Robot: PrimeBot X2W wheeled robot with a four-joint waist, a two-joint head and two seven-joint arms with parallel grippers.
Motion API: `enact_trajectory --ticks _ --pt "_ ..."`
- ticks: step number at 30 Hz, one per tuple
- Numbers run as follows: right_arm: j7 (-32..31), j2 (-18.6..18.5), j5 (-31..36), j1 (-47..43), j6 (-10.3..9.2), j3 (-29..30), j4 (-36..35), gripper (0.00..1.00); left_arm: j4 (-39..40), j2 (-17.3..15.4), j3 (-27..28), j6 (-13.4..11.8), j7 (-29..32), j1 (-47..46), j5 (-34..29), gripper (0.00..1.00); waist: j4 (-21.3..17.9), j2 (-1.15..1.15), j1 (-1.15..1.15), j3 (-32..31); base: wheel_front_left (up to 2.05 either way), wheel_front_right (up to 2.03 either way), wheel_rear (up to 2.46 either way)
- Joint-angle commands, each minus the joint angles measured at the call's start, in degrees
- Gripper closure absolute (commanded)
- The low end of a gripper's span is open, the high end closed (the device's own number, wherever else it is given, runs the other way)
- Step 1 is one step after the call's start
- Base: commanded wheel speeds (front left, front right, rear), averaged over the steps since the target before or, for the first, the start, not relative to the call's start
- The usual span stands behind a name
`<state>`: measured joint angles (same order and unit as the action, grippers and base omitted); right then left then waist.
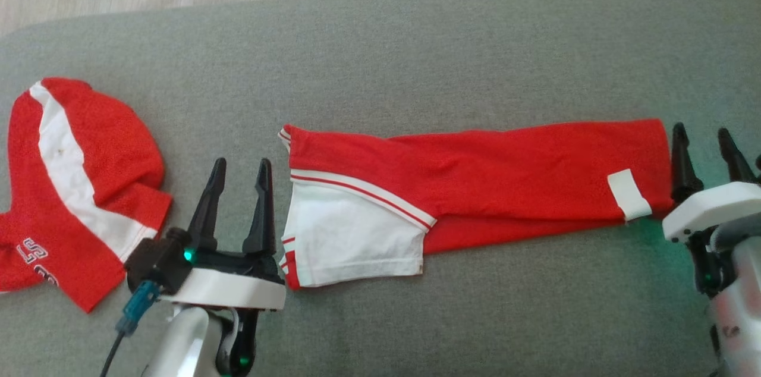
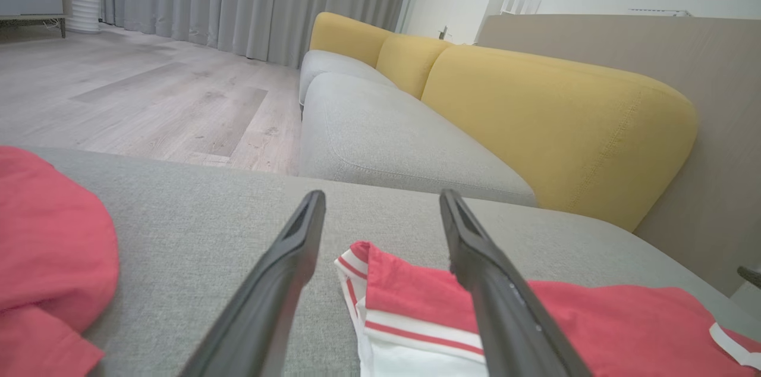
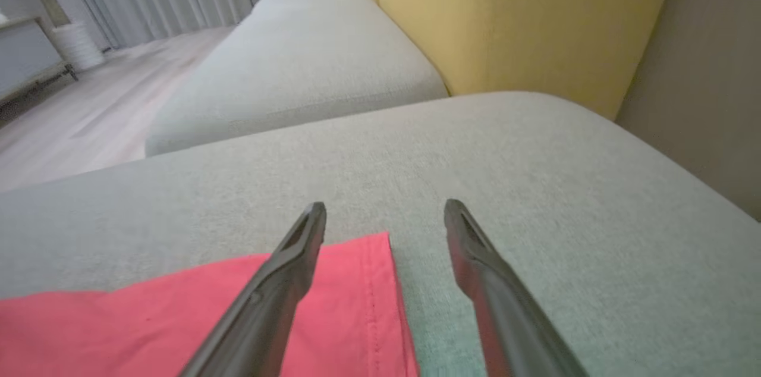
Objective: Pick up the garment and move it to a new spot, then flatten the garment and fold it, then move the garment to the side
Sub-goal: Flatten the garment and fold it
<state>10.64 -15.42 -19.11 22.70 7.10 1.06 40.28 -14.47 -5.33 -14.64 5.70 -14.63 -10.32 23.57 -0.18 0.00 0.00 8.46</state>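
Left fingers [image 1: 260, 210] and right fingers [image 1: 682, 163] spread empty at garment [image 1: 475, 169] edges; open cushion [image 1: 416, 56] beyond

Red-and-white garment [image 1: 475, 169] lies folded into a long strip across the grey cushion [image 1: 416, 50]. Its white panel end points toward my left, and its red hem with a white tab points toward my right. My left gripper [image 1: 242, 162] sits just beside the white end, fingers spread, nothing between them. My right gripper [image 1: 701, 128] sits at the red hem, fingers likewise apart, holding nothing. A second red shirt [image 1: 77, 175] lies crumpled at far left, apart from the strip
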Motion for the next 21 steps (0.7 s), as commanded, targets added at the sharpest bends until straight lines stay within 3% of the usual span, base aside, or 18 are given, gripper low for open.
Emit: enact_trajectory --ticks 1,12,20,21 --pt "-0.81 -0.33 1.44 2.58 0.39 0.39 0.89 0.00 1.29 0.05 2.02 0.52 -0.37 -3.03 -0.71 0.00 0.49 0.00 0.00 0.68 0.00 0.00 0.00" --pt "-5.78 2.93 2.25 4.72 0.39 3.76 11.32 0.00 0.13 0.99 2.57 1.56 -0.37 -4.12 -1.87 0.00 1.28 0.00 0.00 2.83 0.00 0.00 0.00" --pt "-7.51 5.22 0.36 5.16 0.39 2.80 13.71 0.01 0.21 1.10 3.23 1.72 -0.37 -5.06 -2.34 0.00 0.45 0.00 0.00 4.20 0.00 0.00 0.00" --pt "-7.64 5.41 -0.17 5.21 0.39 2.48 13.71 0.82 0.16 1.13 3.23 1.73 -0.37 -5.17 -2.37 0.00 0.32 0.00 0.00 4.31 0.00 0.00 0.00"
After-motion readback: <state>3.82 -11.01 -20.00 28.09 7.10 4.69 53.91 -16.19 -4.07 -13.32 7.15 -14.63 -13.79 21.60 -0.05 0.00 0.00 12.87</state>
